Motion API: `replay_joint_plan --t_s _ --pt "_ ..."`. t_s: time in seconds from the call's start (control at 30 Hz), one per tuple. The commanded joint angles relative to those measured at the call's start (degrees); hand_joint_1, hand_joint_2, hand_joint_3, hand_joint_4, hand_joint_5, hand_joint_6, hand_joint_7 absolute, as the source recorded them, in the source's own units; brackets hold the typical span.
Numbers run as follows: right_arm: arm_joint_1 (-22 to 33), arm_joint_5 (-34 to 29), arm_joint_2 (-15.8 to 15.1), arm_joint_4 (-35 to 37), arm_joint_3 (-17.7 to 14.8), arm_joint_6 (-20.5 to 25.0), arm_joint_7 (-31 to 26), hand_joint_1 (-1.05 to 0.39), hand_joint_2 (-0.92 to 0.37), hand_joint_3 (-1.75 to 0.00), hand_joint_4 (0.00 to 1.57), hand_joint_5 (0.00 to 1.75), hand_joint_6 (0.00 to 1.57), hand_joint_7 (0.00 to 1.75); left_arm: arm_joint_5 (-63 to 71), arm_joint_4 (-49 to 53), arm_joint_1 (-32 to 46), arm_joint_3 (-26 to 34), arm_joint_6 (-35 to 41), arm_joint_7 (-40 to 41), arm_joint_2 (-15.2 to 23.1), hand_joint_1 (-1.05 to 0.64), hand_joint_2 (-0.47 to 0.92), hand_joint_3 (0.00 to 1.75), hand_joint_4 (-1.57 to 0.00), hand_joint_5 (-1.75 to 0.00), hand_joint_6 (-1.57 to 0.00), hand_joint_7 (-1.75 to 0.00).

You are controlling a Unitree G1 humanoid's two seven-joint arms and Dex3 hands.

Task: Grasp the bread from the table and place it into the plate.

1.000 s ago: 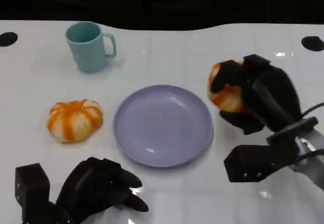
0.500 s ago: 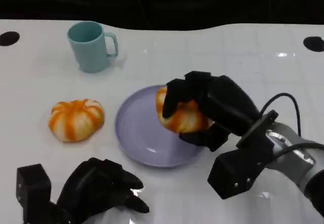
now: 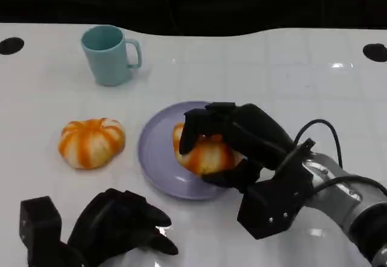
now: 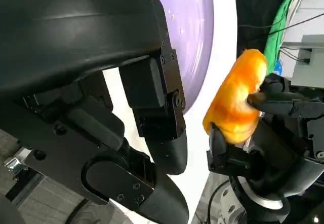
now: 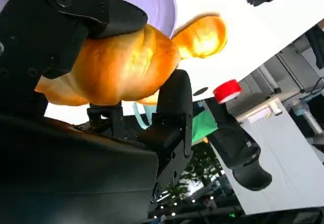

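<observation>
My right hand (image 3: 233, 143) grips the orange-and-white striped bread bun (image 3: 204, 155) over the lilac round plate (image 3: 158, 152). Releasing from height, it might roll toward the plate's rim. Left hand (image 3: 118, 225) idles curled.

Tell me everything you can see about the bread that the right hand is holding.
The bread is a round bun, orange-brown with paler stripes, and its crust looks glossy. The right hand holds it from the right, black fingers wrapped around its far and near sides. It sits over the right half of the purple plate; whether it already rests on the plate cannot be told. In the right wrist view the bread bulges between the fingers, looking soft.
</observation>
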Motion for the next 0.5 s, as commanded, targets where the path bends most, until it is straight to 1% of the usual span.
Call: replay_joint_plan --t_s 0.03,0.07,0.1,0.13,0.17,0.23,0.33,0.4,0.5 --pt "-0.5 1.1 -1.1 -0.9 -0.5 1.8 3.6 -0.35 -0.79 -0.44 0.45 1.36 0.53 0.66 0.7 0.2 0.5 0.0 -0.3 0.7 0.7 -1.05 0.76 0.0 -1.57 -0.22 -1.57 -0.01" --pt "-0.4 0.9 -1.4 -1.5 -0.4 2.5 4.5 -0.39 -0.86 -0.34 0.38 1.25 0.51 0.56 0.7 0.2 0.5 0.0 -0.4 0.6 0.8 -1.05 0.76 0.0 -1.57 -0.22 -1.57 -0.01" --pt "-0.3 0.7 -1.6 -2.1 -0.3 3.1 5.1 -0.48 -0.89 -0.28 0.3 1.03 0.45 0.44 0.7 0.3 0.5 0.0 -0.4 0.6 0.8 -1.05 0.76 0.0 -1.57 -0.22 -1.57 -0.01" --pt "-0.2 0.3 -1.9 -2.8 -0.2 3.9 5.6 -0.52 -0.91 -0.26 0.28 0.93 0.42 0.39 0.7 0.3 0.5 0.1 -0.5 0.4 0.8 -1.05 0.76 0.0 -1.57 -0.22 -1.57 -0.01" --pt "0.0 -0.1 -2.2 -3.4 -0.1 4.4 5.8 -0.61 -0.92 -0.27 0.21 0.83 0.36 0.33 0.7 0.3 0.5 0.2 -0.5 0.4 0.7 -1.05 0.76 0.0 -1.57 -0.22 -1.57 -0.01" --pt "0.4 -0.9 -2.7 -4.6 0.1 5.6 5.9 -0.7 -0.92 -0.3 0.14 0.76 0.29 0.27 0.5 0.4 0.4 0.3 -0.5 0.3 0.6 -1.05 0.75 0.0 -1.57 -0.22 -1.57 -0.01" --pt "1.4 -0.8 -3.4 -6.7 0.0 7.8 7.8 -0.82 -0.92 -0.34 0.02 0.74 0.17 0.19 0.3 0.3 0.4 0.4 0.1 0.3 0.4 -1.05 0.74 0.0 -1.57 -0.22 -1.57 -0.02" --pt "2.1 -0.1 -3.8 -8.2 -0.2 8.9 9.6 -0.9 -0.92 -0.32 0.0 0.66 0.11 0.15 0.3 0.1 0.5 0.4 0.4 0.5 0.4 -1.05 0.74 0.0 -1.57 -0.22 -1.57 -0.03" --pt "3.0 0.8 -4.4 -9.8 -0.8 9.7 11.2 -0.95 -0.92 -0.33 0.0 0.6 0.07 0.12 0.5 -0.1 0.5 0.4 0.4 0.6 0.4 -1.05 0.74 0.0 -1.57 -0.23 -1.57 -0.04"
